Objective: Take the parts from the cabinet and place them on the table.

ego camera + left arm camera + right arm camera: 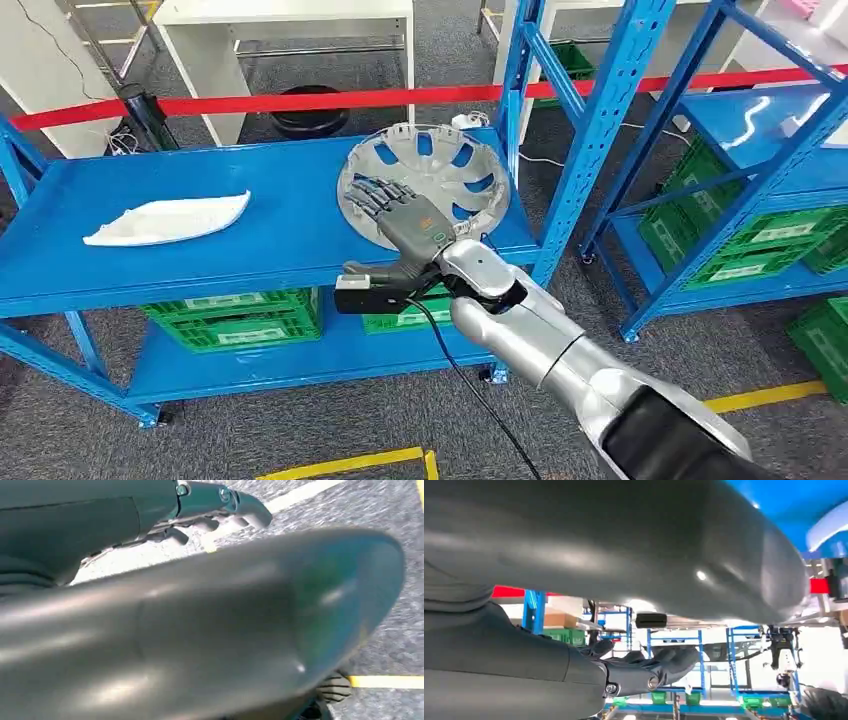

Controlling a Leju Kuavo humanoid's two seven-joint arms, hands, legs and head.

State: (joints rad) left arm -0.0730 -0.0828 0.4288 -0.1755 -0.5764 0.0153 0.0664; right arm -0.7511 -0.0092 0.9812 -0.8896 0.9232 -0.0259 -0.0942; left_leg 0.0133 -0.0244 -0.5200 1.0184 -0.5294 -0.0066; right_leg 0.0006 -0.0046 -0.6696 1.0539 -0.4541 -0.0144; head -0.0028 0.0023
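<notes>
Hubcap [428, 180] on blue shelf [280, 225], right robot hand [400, 215] spread over it

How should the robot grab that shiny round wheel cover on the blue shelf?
Probably by the rim nearest the robot. The wheel cover lies flat on the blue shelf, too wide to wrap, with its near edge at the shelf's front lip. The right hand hovers there, fingers spread in the air. A thumb under that edge and fingers above, or through a spoke opening, would likely pinch it.

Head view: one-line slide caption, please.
Right hand reaches over the silver hubcap on the blue shelf; a white part lies farther left.
</notes>
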